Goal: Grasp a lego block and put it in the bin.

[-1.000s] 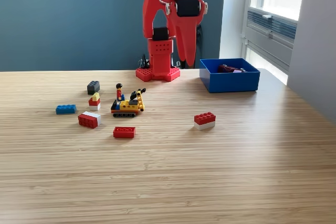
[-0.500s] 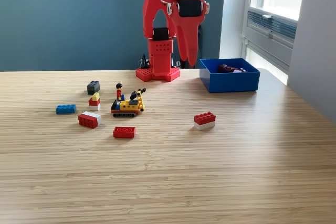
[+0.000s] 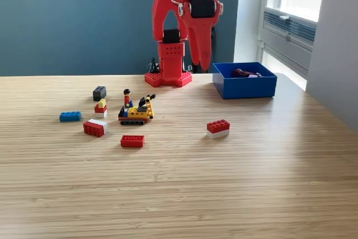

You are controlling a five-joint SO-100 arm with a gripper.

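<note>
Several lego blocks lie on the wooden table: a red-on-white block [image 3: 218, 128], a flat red block [image 3: 132, 141], a red and white block [image 3: 95, 127], a blue block [image 3: 70, 116], a black block [image 3: 99, 93] and a small yellow, red and white stack [image 3: 100, 107]. The blue bin [image 3: 244, 85] stands at the exterior view's back right, with dark pieces [image 3: 246, 73] inside. My red gripper [image 3: 203, 65] hangs pointing down beside the arm's base, left of the bin and high above the table. Its fingers are well open with nothing between them.
A yellow tracked lego vehicle with a minifigure [image 3: 136, 113] stands among the blocks. The arm's red base [image 3: 168, 78] sits at the table's back edge. A window and a white wall lie to the exterior view's right.
The gripper has stayed almost still over the last second. No block has moved.
</note>
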